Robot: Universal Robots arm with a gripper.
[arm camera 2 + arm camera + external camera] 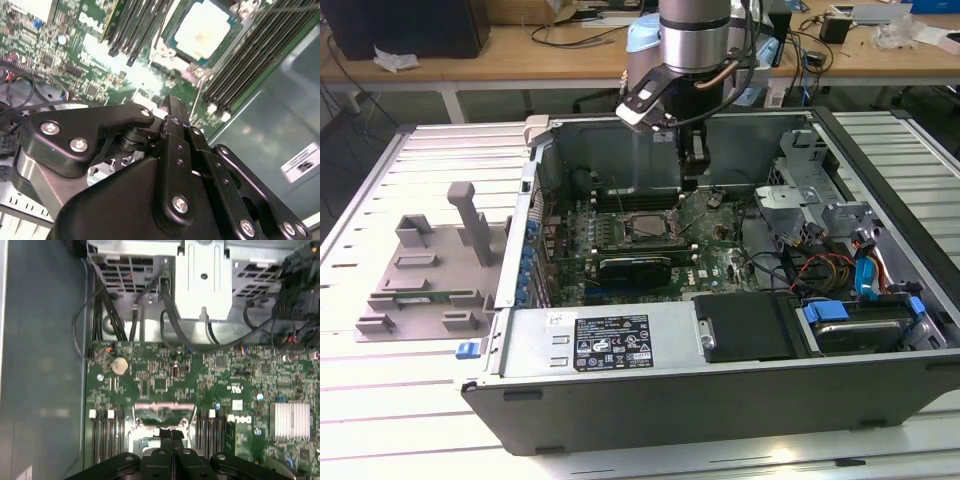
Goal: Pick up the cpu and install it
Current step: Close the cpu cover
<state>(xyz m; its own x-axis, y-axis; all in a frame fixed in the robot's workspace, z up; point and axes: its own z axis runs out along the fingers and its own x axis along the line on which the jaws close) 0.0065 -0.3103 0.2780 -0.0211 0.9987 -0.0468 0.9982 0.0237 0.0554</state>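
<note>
Silver-topped cpu (206, 27) sits in socket (164, 411) on motherboard (150, 377). Tool (172, 435) pinched narrow, empty, hovers near. We judge chip light, stiff, fragile underneath; grip by edges.

An open grey metal computer case (620, 400) lies on the white slatted bench (380, 400). Its green motherboard (720, 245) carries a silver finned heatsink (292, 420) and a round coin battery (119, 365). A grey plastic fixture tray (420, 280) rests at the exterior view's left.

Bright even room light; glare whitens cpu (205, 30) and nearby motherboard (142, 75) in second wrist view; first wrist view dimmer.
</note>
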